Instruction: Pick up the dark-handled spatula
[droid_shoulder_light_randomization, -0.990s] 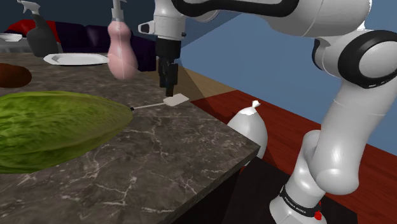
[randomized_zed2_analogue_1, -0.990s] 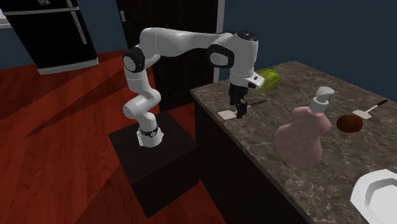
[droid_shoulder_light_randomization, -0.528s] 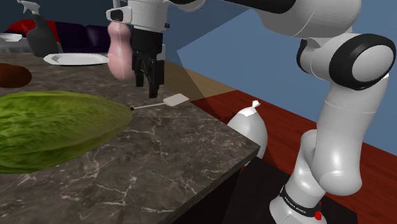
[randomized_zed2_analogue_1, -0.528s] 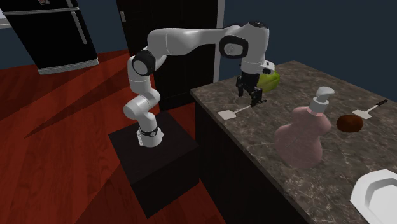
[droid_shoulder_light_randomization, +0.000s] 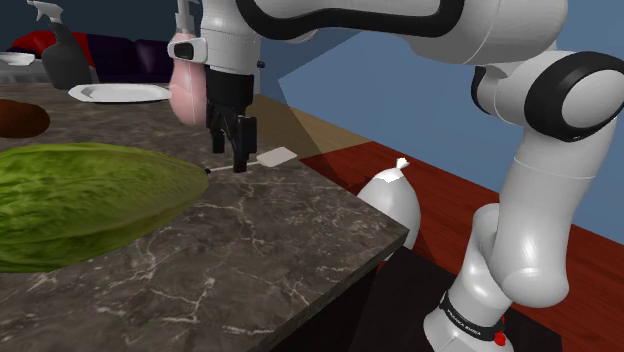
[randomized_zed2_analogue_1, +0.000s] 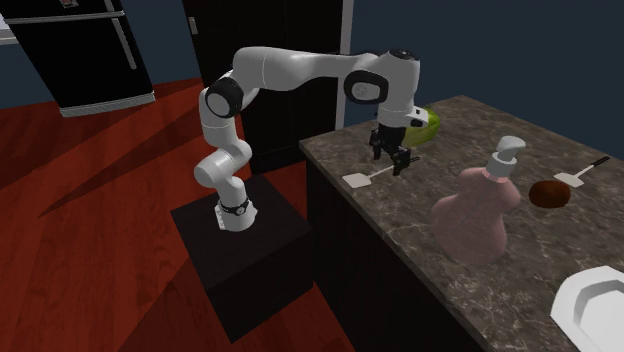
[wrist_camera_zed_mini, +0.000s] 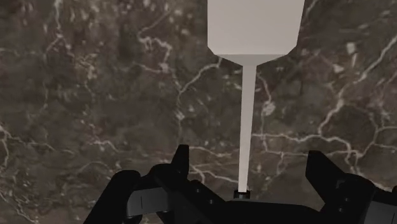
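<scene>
A spatula lies on the dark marble counter (droid_shoulder_light_randomization: 250, 260) near its corner, with a flat white blade (droid_shoulder_light_randomization: 278, 157) (randomized_zed2_analogue_1: 358, 181) (wrist_camera_zed_mini: 254, 25) and a thin pale shaft (wrist_camera_zed_mini: 248, 127). Its dark handle (randomized_zed2_analogue_1: 408, 160) runs toward the green lettuce (droid_shoulder_light_randomization: 80, 200). My black gripper (droid_shoulder_light_randomization: 228, 158) (randomized_zed2_analogue_1: 392, 160) (wrist_camera_zed_mini: 251, 170) hangs open just above the shaft, close to where the handle starts. One finger (wrist_camera_zed_mini: 181, 162) stands on each side of the shaft, and neither touches it. The hand hides most of the handle in the wrist view.
A pink pump bottle (droid_shoulder_light_randomization: 190, 85) (randomized_zed2_analogue_1: 478, 215) stands behind the gripper. A second spatula (randomized_zed2_analogue_1: 575, 178), a brown round lump (randomized_zed2_analogue_1: 548, 193), a white plate (randomized_zed2_analogue_1: 595, 305) and a grey spray bottle (droid_shoulder_light_randomization: 62, 55) sit farther along. The counter edge is close to the blade; a white bag (droid_shoulder_light_randomization: 392, 200) sits on the floor.
The gripper has shifted from above the blade along the shaft toward the handle, turned, and come down nearer the counter. The spatula has not moved.
</scene>
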